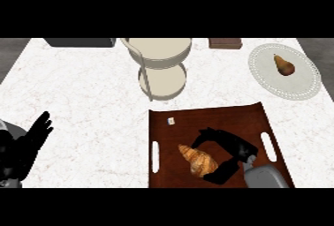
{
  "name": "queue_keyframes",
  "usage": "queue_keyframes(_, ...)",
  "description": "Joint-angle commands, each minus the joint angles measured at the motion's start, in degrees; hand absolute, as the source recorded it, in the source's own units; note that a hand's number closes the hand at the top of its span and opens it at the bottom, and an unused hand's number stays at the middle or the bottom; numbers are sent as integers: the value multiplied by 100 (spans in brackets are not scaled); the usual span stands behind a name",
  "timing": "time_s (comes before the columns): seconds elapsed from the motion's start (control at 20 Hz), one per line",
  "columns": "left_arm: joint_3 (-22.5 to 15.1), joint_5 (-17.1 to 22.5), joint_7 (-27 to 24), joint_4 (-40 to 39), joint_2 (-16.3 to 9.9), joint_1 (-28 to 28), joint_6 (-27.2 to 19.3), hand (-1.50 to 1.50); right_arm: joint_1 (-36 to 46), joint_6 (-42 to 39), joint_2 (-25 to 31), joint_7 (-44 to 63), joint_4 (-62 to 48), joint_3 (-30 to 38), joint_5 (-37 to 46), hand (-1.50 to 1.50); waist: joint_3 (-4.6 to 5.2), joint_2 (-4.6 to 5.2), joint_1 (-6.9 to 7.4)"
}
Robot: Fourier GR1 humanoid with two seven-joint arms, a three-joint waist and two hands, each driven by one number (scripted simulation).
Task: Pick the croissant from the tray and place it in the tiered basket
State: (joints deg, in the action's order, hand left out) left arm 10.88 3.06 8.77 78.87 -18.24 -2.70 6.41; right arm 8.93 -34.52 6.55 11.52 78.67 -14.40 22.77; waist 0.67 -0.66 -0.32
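My right robot hand (225, 148) sits lowest at 5 o'clock, over the tray, fingers and thumb spread wide either side of the croissant (198, 160), not closed on it. One dark part of it reaches up toward 12 above the pastry, another part lies below it at 6; can't tell if either touches it. Nothing held. Grey forearm comes in from the bottom edge just right of it.

Then by size:
Worktop (85, 97), white marbled, fills the view.
Tray (209, 119), dark brown wood, at 5 o'clock, slot handles on left and right sides. Croissant lies on it, lower middle, long axis running 11 to 5.
Left robot hand (29, 141) at 8 o'clock by the left edge, fingers straight and pointing up, holding nothing, resting.
Tiered basket (160, 57), cream, at 12 o'clock, directly above the tray and apart from it, larger tier above a smaller one in view.
Plate (264, 75), pale with beaded rim, at 2 o'clock, pear (283, 65) on it.
Dark box (79, 42) at 11 o'clock, cut by the top edge.
Brown block (225, 43) at 1 o'clock.
Small pale tag-like thing (171, 120) on the tray's upper left; can't tell what it is.
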Motion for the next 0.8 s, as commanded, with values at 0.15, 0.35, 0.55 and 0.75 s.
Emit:
queue_keyframes(0.15,-117,-347,-229,-174,289,71,-276,0,-54,571,-462,-390,-304,-23,175,150,-68,67,43)
queue_keyframes(0.35,72,-135,-298,-260,22,52,93,0,66,2039,-634,631,180,-953,221,150,-65,64,105)
queue_keyframes(0.55,-108,-156,-33,-124,32,227,150,0,994,2563,-647,1805,308,-1362,1401,150,4,-47,453)
queue_keyframes(0.75,-255,-228,-9,-152,98,235,183,0,1549,3030,-652,2702,214,-1752,1973,150,15,-53,647)
